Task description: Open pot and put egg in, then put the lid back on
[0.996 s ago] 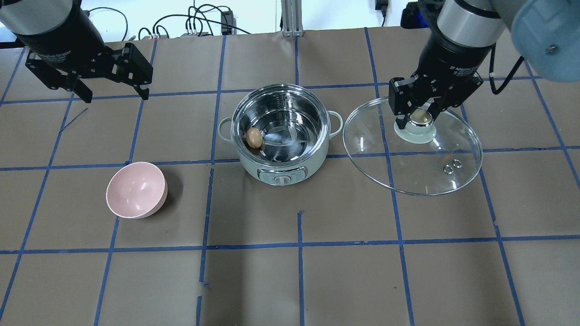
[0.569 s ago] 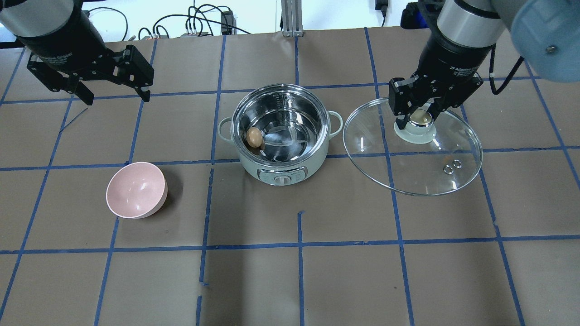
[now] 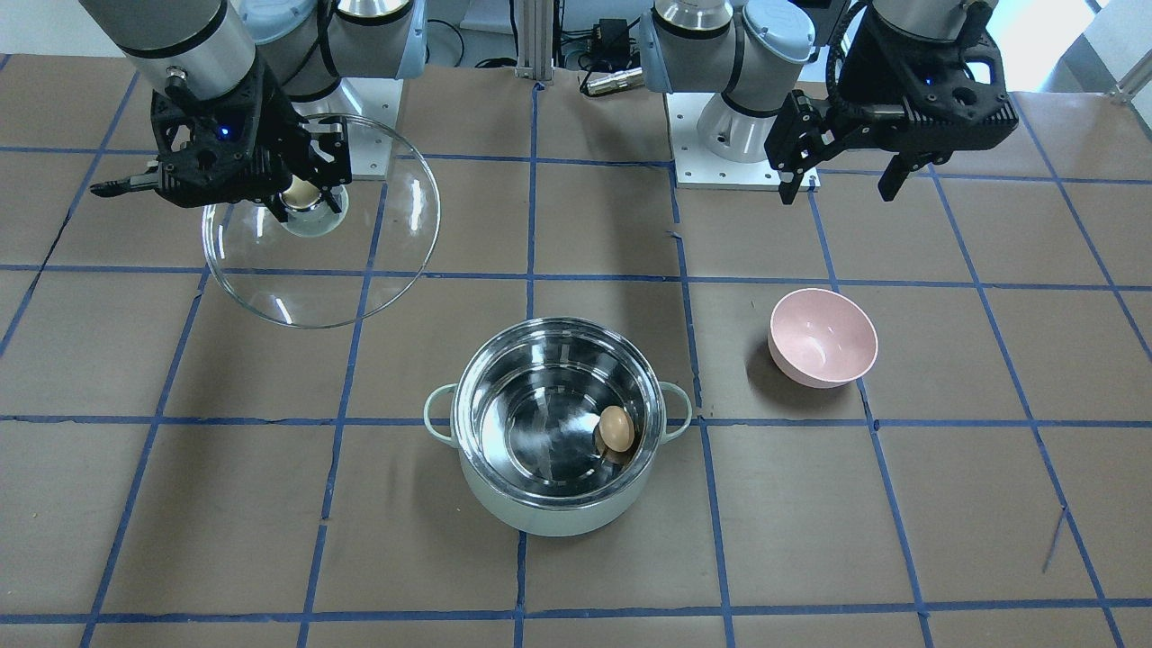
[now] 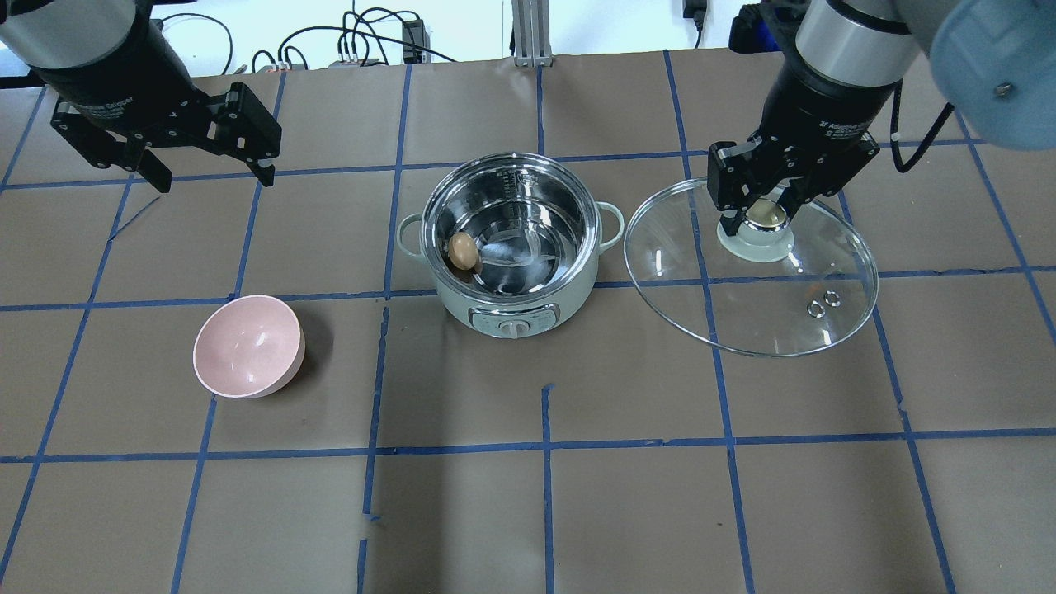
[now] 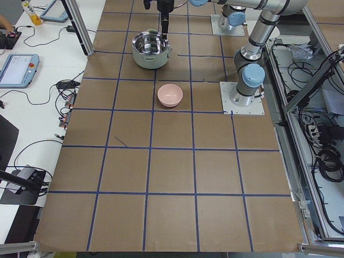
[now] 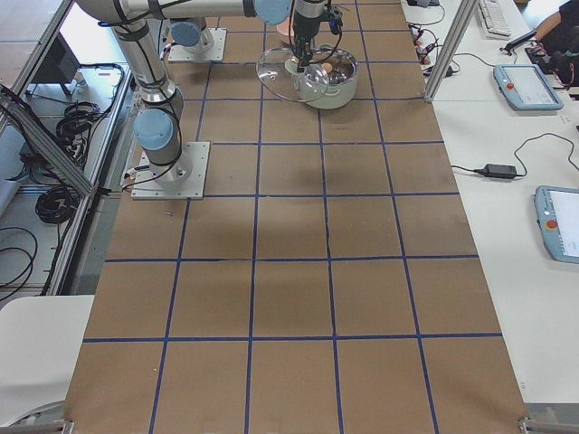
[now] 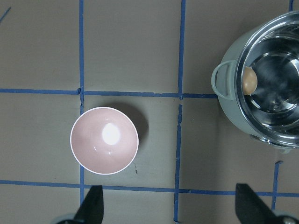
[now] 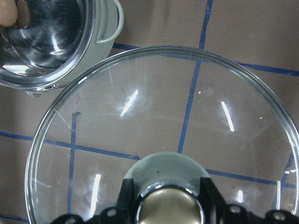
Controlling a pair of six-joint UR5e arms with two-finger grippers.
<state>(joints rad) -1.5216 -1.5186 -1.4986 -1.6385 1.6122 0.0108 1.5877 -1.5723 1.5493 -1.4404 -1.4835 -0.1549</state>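
The mint-green pot [image 4: 462, 307] stands open at the table's middle, also in the front view [image 3: 540, 515]. The tan egg [image 4: 463, 251] lies inside it against the wall [image 3: 616, 428]. My right gripper [image 4: 763, 216] is shut on the cream knob [image 8: 168, 207] of the glass lid [image 4: 742, 309]. It holds the lid beside the pot on the pot's right, apart from it [image 3: 306, 288]. My left gripper [image 4: 212, 177] is open and empty, high over the far left of the table [image 3: 837, 192].
A pink bowl [image 4: 247, 346] stands empty on the brown paper to the left of the pot, below my left gripper [image 7: 104, 140]. Cables and arm bases lie along the far edge.
My left gripper has stayed in place. The right gripper, lid, pot and egg have not moved.
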